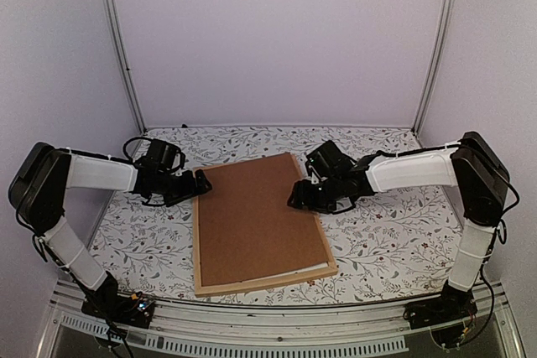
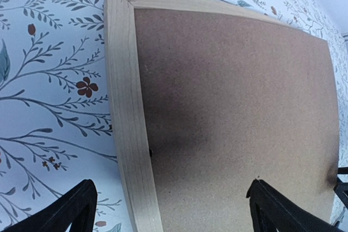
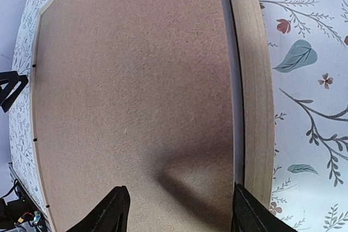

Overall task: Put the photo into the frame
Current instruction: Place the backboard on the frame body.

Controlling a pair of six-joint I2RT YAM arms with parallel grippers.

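Light wood frame (image 1: 197, 241) face down mid-table, brown backing board (image 1: 256, 215) lying askew in it, photo out of sight, perhaps beneath, left gripper (image 1: 201, 182) spread at far-left corner, right gripper (image 1: 295, 199) spread over right rail.

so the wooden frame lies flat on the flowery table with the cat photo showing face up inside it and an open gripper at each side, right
Wrong in one point: inside the frame is a plain brown backing board, no cat photo, as the top view shows. The frame does lie flat on the table, with the left gripper and right gripper open at its sides.
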